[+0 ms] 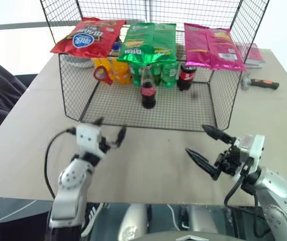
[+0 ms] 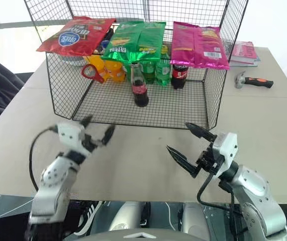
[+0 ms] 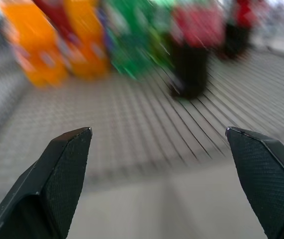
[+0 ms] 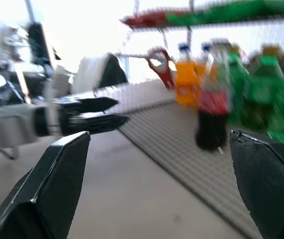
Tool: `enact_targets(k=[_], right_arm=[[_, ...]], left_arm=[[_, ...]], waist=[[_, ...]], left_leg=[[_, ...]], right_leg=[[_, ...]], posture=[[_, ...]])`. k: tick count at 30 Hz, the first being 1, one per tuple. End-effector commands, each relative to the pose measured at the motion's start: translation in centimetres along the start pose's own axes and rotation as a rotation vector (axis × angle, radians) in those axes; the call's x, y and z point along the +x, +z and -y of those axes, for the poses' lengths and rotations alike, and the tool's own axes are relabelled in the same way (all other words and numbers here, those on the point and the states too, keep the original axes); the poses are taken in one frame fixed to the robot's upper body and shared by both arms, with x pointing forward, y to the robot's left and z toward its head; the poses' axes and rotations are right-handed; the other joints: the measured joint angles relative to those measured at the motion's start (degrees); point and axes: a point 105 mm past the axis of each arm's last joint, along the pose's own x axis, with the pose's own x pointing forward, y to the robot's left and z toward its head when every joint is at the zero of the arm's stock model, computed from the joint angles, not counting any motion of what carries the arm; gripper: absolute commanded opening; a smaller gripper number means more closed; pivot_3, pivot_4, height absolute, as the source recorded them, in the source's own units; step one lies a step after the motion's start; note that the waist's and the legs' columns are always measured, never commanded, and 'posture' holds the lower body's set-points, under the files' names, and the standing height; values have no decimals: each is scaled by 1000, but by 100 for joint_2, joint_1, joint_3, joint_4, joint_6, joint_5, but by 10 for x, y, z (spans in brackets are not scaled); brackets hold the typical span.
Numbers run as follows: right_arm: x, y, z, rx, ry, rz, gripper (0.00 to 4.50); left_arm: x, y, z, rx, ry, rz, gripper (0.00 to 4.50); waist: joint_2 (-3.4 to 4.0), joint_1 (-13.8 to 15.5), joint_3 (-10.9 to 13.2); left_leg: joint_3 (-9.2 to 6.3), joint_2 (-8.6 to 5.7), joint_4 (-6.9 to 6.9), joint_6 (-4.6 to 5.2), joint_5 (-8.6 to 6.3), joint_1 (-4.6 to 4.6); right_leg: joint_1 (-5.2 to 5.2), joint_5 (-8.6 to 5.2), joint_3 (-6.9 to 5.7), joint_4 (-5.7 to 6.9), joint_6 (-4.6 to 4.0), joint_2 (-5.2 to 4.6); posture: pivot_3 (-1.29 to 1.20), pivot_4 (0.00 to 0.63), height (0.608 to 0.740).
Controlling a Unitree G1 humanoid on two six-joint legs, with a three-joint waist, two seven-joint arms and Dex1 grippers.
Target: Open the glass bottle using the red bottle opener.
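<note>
The glass bottle (image 1: 148, 90) stands upright on the floor of a wire basket (image 1: 73, 95), near the open front, with dark liquid and a red label. The red bottle opener (image 1: 102, 74) hangs at the basket's left side, beside the orange bottles. My left gripper (image 1: 110, 128) hovers open over the table just before the basket's front edge, left of the bottle, holding nothing. My right gripper (image 1: 195, 139) is open and empty too, higher and to the right, aimed leftward. In the right wrist view the bottle (image 4: 212, 117), the opener (image 4: 160, 63) and the left gripper (image 4: 107, 112) all appear.
Orange bottles (image 1: 114, 70), green bottles (image 1: 163, 74) and a dark plastic cola bottle (image 1: 186, 76) stand behind the glass bottle. Red, green and pink snack bags (image 1: 151, 40) lie on the basket's top. A hammer (image 1: 261, 83) lies on the table at the right.
</note>
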Motion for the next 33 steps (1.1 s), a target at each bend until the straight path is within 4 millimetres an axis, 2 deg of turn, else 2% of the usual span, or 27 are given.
enact_targets(k=[1,8,13,33], right_arm=[[8,16,-8,7,51,60,4500],[17,22,-8,2,73,76,4500],[20,21,-7,-11,74,77,4500],[24,21,-7,-24,81,87,4500]], left_arm=[[13,18,-25,10,102,68,4444],[40,37,-32,38,80,131,4444],[60,40,-41,54,92,143,4444],[91,27,-41,35,65,140,4444]], waist=[[-4,-15,-3],[-7,-27,-2],[-8,-25,-2],[-10,-29,-1]], left_leg=[[1,-1,1,0,0,0],[-1,-3,2,-2,1,0],[-6,-5,6,-3,2,0],[-9,-5,12,-5,3,-1]], right_leg=[[2,2,1,0,2,0],[6,4,0,-5,3,1],[8,5,-7,-3,4,1],[14,8,-11,-3,8,1]], posture=[[0,150,709],[0,150,709],[0,150,709],[0,150,709]])
